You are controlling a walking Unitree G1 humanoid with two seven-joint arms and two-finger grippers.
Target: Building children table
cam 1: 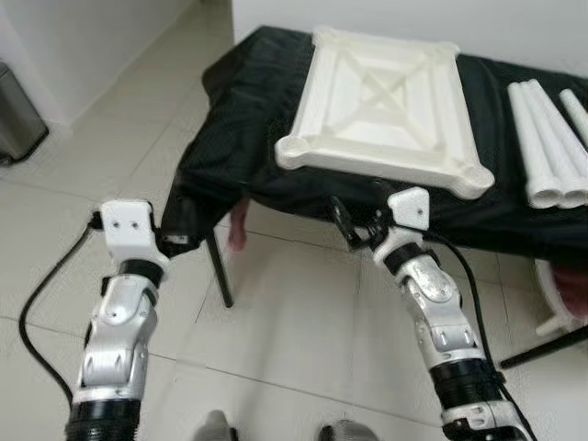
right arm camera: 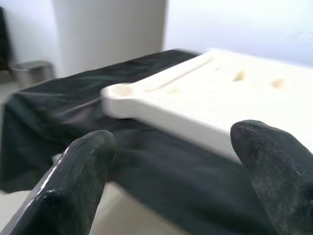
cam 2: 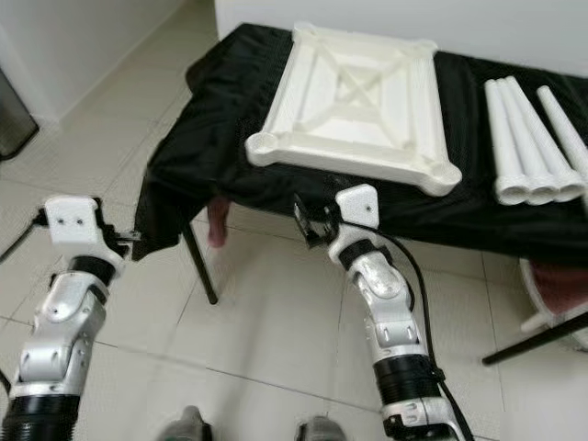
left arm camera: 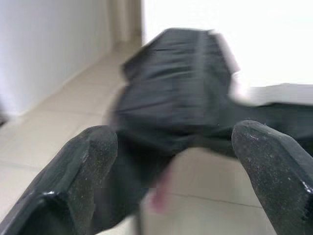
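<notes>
On black cloth (cam 1: pixel 230 138), white tabletop (cam 1: pixel 386 101) lies underside-up.

White tabletop (cam 1: pixel 381 106) upside down, legs (cam 1: pixel 549 147) beside

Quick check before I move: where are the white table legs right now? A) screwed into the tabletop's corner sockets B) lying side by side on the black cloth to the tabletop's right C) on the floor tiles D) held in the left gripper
B: the white legs lie loose together on the black cloth, right of the upside-down tabletop.
</notes>
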